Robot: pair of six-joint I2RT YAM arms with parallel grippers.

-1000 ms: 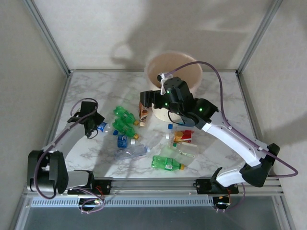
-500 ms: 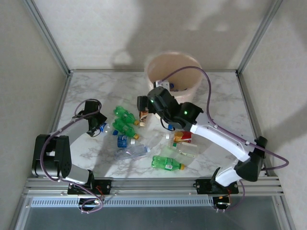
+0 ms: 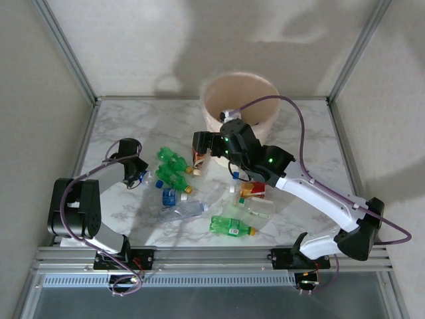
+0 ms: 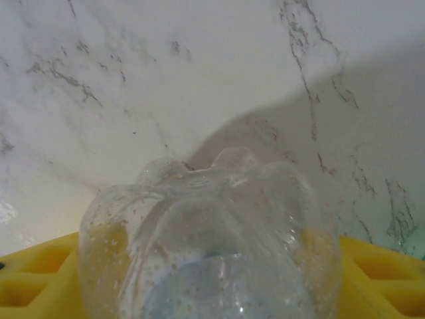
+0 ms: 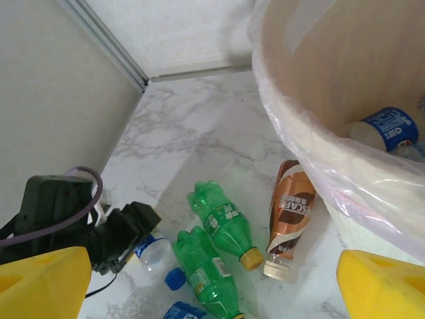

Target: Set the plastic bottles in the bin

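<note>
Viewing the plastic bottles (image 3: 232, 226): clear, green and one brown, scattered on the marble worktop (image 3: 133, 126) before the cream bin (image 3: 229, 90); I see one blue-labelled bottle (image 5: 388, 127) inside it; left gripper (image 3: 136, 174) closing around a clear bottle (image 4: 212, 226); right gripper (image 5: 212, 279) spread wide, empty, beside the bin's rim.

Two slim arms of the same make. Left arm (image 3: 99, 174): pale grey links between black joint blocks, with big black housing at the base. Right arm (image 3: 319, 197): white link covers, black joints, small green lights (image 3: 271, 159) glowing on the black housings near the wrist. Thin purple cable (image 3: 302, 119) looped along each arm, with a white tie (image 3: 229, 113) on the right one. Left gripper (image 3: 137, 175) and right gripper (image 3: 200, 149) black, with bright yellow finger pads (image 5: 41, 282), moulded with shallow recesses.
</note>
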